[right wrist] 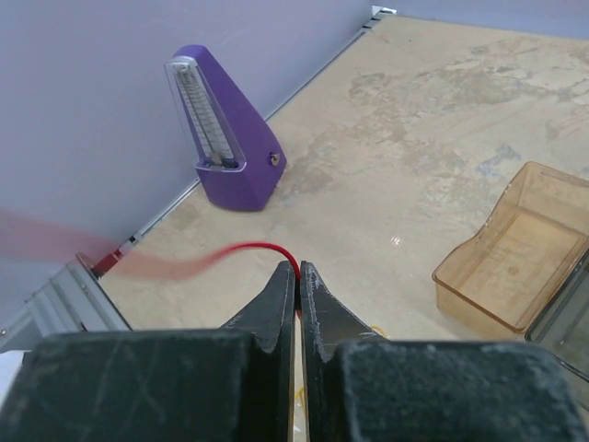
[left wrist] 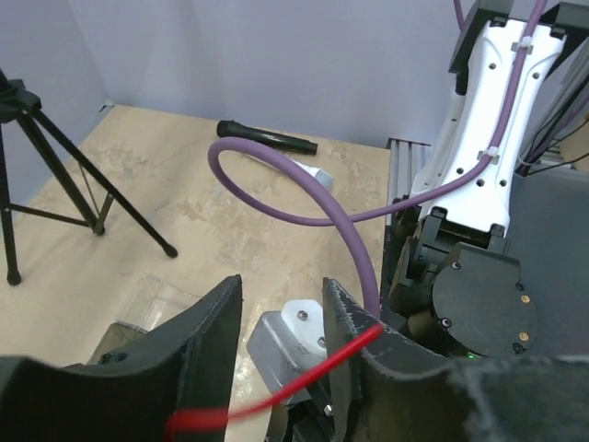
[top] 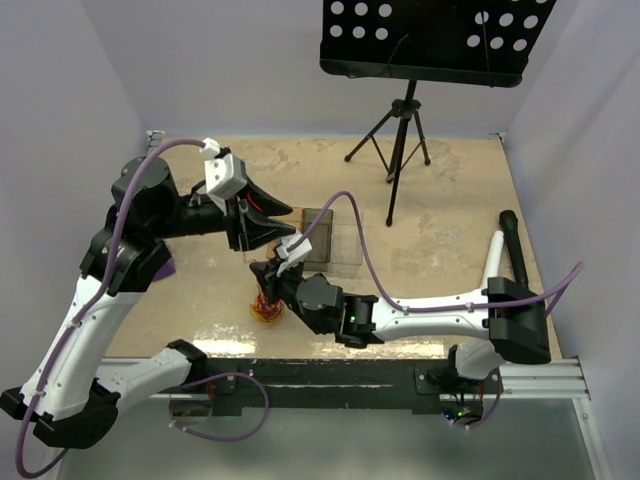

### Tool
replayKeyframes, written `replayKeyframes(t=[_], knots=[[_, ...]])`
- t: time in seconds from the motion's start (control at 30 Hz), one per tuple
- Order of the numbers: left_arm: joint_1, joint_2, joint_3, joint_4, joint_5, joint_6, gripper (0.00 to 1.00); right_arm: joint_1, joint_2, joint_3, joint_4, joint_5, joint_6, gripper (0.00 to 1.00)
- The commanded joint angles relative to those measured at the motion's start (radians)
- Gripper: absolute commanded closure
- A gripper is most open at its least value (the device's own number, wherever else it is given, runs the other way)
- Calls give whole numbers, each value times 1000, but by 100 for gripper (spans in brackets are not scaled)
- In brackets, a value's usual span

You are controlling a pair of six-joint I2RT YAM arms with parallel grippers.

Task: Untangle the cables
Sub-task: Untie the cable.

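The cables (top: 267, 310) are a small tangle of yellow, orange and red wire on the table below the right wrist. One red cable (right wrist: 267, 247) rises out of it, and my right gripper (right wrist: 297, 268) is shut on this cable at its fingertips. That gripper (top: 260, 272) hangs well above the tangle. The same red cable (left wrist: 313, 370) runs slantwise across the fingers of my left gripper (left wrist: 282, 285), which stands open with a clear gap. It crosses that gap unpinched. In the top view the left gripper (top: 283, 226) is just behind the right one.
A clear plastic box (top: 330, 240) sits right of both grippers and looks amber in the right wrist view (right wrist: 515, 249). A purple metronome (right wrist: 225, 138) stands by the left wall. A tripod music stand (top: 400, 130) is at the back. Two microphones (top: 512, 245) lie at the right.
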Motion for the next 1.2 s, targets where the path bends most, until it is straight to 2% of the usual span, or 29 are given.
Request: replayKeyframes(t=[0.0,0.07,0.13,0.23,0.27,0.43,0.53,0.6,0.7,0.87,1.0,1.17], knots=[[1,-29,19,7,-123,-13,41,-4,-86,24,-17,21,20,100],[1,-40,-1,10,-214,1,23,-7,-145,-11,-31,30,40,100],[1,-43,-13,12,-316,3,15,-6,-215,-56,-51,37,60,100],[4,-51,-24,20,-371,9,11,-6,-287,-93,-104,38,100,100],[7,-55,-32,24,-383,7,0,-6,-309,-102,-118,37,114,100],[14,-66,-77,13,-395,15,0,-7,-384,-128,-173,40,144,100],[20,-74,-145,7,-369,84,0,-6,-423,-117,-204,55,151,100],[24,-82,-211,-16,-267,134,0,-7,-447,-110,-210,58,151,100],[24,-101,-338,-78,-20,274,0,-6,-461,-79,-230,60,148,100],[22,-172,-545,-57,128,401,0,-6,-444,-1,-285,79,145,100],[24,-167,-611,-1,123,377,0,-6,-430,76,-304,84,132,100],[24,-152,-659,195,77,212,0,-6,-394,162,-307,66,118,100]])
